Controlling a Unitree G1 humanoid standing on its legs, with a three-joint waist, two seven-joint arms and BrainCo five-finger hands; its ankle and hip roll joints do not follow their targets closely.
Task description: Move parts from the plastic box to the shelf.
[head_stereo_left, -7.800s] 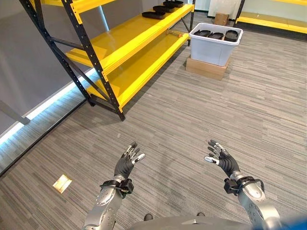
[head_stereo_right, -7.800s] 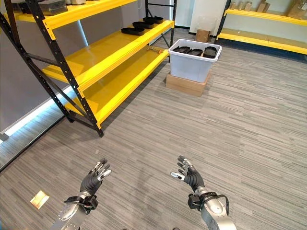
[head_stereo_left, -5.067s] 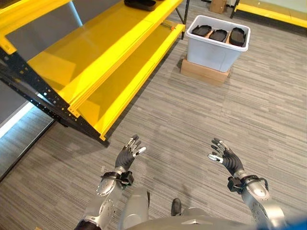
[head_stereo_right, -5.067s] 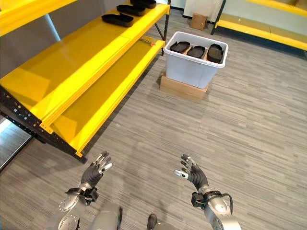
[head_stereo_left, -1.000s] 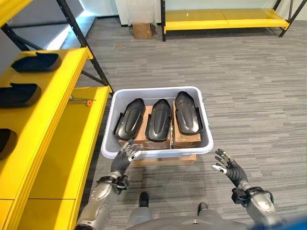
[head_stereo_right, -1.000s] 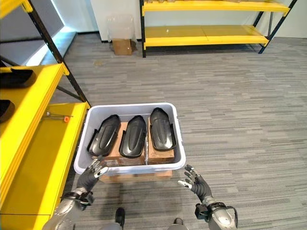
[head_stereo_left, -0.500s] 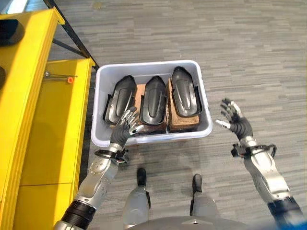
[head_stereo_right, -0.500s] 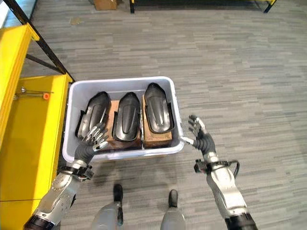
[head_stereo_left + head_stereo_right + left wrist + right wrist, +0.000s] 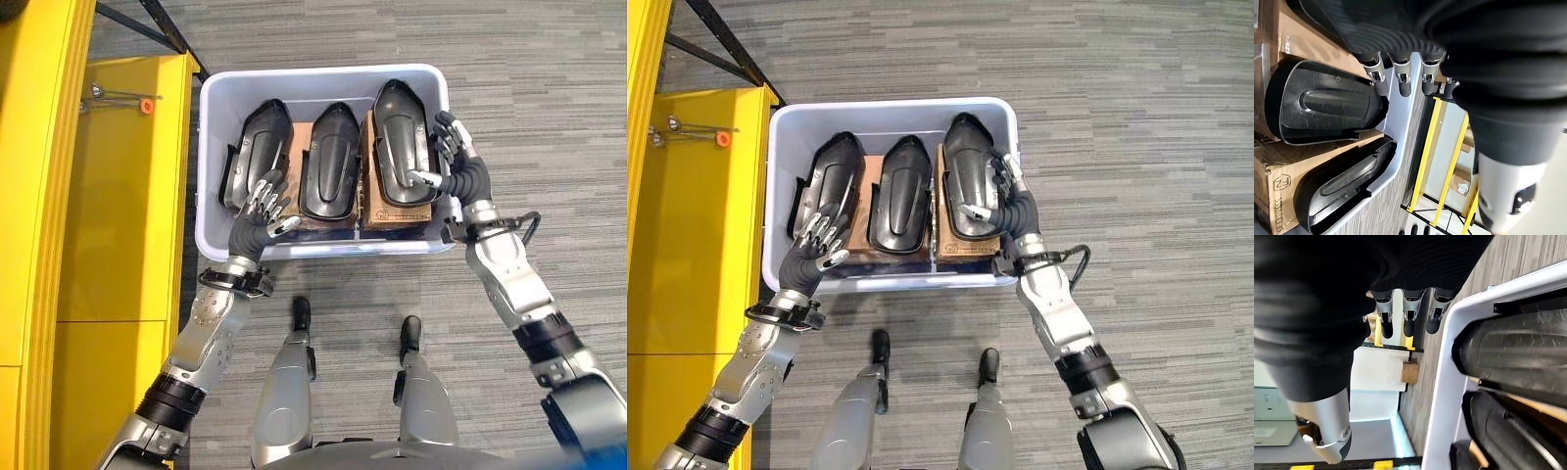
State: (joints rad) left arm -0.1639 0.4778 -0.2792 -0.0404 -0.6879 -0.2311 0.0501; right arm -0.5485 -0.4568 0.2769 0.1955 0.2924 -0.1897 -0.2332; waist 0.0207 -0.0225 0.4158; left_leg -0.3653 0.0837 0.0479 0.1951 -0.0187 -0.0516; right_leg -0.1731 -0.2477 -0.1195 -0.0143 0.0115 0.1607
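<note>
I've got the right hand (image 9: 453, 164), fingers spread, hovering near the rightmost black part (image 9: 404, 142), long axis running away from me; left hand (image 9: 257, 213) open over the box (image 9: 212, 147) near rim.

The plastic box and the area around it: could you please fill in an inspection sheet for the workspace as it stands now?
Surface: grey striped carpet floor.
Job's things: pale plastic box holds three black parts side by side, left part, middle part, right part, resting on cardboard boxes inside it. Yellow shelf stands to the robot's left of the box.
Clutter: small tool with an orange tip on the shelf.
Hands: left hand open over the box's near left corner; right hand open beside the right part, holding nothing.
Cables: black cable looping out from the right wrist.
Surroundings: dark shelf upright behind the box.
</note>
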